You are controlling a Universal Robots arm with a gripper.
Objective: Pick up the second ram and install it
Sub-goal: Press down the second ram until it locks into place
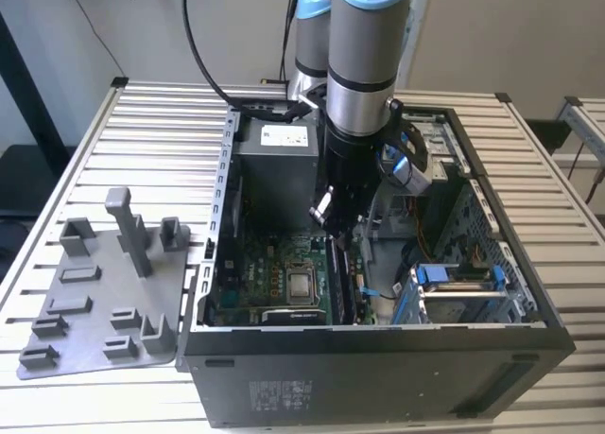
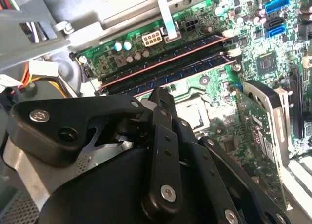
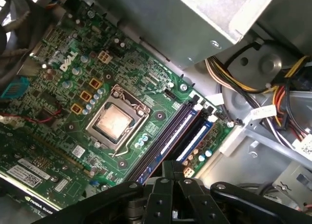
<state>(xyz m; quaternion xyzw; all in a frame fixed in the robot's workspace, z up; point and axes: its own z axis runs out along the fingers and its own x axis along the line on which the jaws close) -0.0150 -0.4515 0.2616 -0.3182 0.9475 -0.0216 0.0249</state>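
Exterior view is showing the gripper [image 1: 333, 228] hanging inside the computer case [image 1: 378, 344], just above the motherboard [image 1: 274, 278]; the second ram [image 2: 165, 63] is sitting in its slot there (apparently seated); whether the jaws are spread, I cannot tell.

Lighting's pretty even and daylight-ish in the exterior view, and the slatted table [image 1: 142, 131] comes out bright. Inside the computer case [image 1: 378, 358] it's much dimmer. In the first wrist view there's white glare on the metal housing [image 3: 204, 14] above the motherboard [image 3: 97, 112], while the black gripper linkage [image 3: 170, 199] nearest the lens is soft and underexposed.
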